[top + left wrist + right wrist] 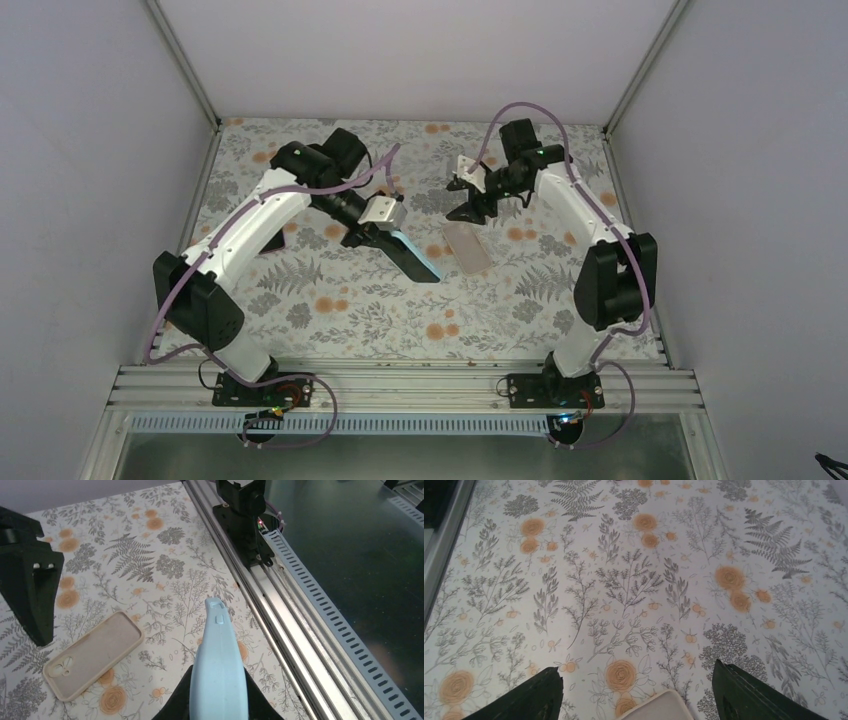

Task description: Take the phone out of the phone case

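My left gripper [388, 232] is shut on a light blue phone [418, 260] and holds it tilted above the floral table. In the left wrist view the phone [220, 665] shows edge-on between the black fingers of my left gripper [218, 702]. The beige phone case [467, 246] lies empty and open side up on the table, just right of the phone; it also shows in the left wrist view [92, 655]. My right gripper [468, 200] is open and empty above the case's far end. In the right wrist view my right gripper [636, 690] straddles a case corner [665, 707].
The aluminium rail [400, 385] runs along the table's near edge and also shows in the left wrist view [280, 610], with the right arm's base [245, 515] on it. Grey walls close in the table on the left, right and back. A small dark object [275, 243] lies under the left arm.
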Robot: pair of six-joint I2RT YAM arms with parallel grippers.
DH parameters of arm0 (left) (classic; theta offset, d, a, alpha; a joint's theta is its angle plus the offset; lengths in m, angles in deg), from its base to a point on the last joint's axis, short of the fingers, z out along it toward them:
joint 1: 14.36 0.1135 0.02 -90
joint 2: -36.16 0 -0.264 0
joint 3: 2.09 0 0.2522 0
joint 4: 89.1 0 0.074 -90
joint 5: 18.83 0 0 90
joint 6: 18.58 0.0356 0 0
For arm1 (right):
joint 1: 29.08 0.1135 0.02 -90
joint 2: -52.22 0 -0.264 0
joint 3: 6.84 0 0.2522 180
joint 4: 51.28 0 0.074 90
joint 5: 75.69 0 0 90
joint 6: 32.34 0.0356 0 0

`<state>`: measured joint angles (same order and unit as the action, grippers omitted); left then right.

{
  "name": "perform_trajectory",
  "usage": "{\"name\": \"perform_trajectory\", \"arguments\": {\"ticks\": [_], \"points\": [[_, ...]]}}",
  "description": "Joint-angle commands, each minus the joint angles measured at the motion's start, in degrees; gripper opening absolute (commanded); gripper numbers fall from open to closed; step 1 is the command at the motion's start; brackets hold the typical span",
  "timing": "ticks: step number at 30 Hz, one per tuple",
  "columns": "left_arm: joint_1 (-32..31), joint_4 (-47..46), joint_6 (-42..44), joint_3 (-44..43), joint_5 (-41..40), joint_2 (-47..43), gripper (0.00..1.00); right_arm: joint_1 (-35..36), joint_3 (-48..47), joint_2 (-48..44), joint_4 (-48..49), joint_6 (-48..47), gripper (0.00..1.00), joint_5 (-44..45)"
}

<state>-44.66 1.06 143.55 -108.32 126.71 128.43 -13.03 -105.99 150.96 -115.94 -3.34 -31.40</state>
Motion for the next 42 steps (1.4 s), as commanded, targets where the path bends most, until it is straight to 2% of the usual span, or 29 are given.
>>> {"name": "perform_trajectory", "arguments": {"ticks": [1, 4, 7, 11, 16, 20, 34, 42], "points": [[0.3, -3.0, -2.3, -1.6, 0.5, -1.7, 0.02, 0.3, -2.1, 0.0, -9.4, -5.8, 0.76, -2.3], [1.1, -10.9, -6.2, 1.3, -0.7, -4.0, 0.02, 0.4, 4.5, -5.8, -11.8, -7.2, 0.73, -3.8], [2.3, -20.4, -9.7, 5.9, -0.5, -6.4, 0.02, 0.6, 12.8, -13.7, -8.5, -4.7, 0.67, -6.2], [2.3, -25.5, -12.7, 7.5, 1.5, -4.8, 0.02, 2.1, 18.5, -20.2, -4.7, -0.4, 0.56, -9.9], [1.9, -23.9, -11.9, 6.4, 3.0, -2.1, 0.02, 3.4, 22.2, -22.8, 1.9, 4.8, 0.47, -10.2], [1.9, -24.0, -12.1, 6.4, 3.6, -2.5, 0.02, 4.4, 21.2, -20.8, 1.8, 5.3, 0.43, -9.5], [1.8, -21.6, -11.5, 5.3, 5.1, -2.9, 0.02, 4.4, 23.3, -21.0, 6.5, 7.8, 0.42, -6.2], [1.4, -19.6, -10.0, 5.2, 6.1, -3.0, 0.02, 4.4, 23.7, -21.2, 8.9, 9.5, 0.37, -4.4]]}}
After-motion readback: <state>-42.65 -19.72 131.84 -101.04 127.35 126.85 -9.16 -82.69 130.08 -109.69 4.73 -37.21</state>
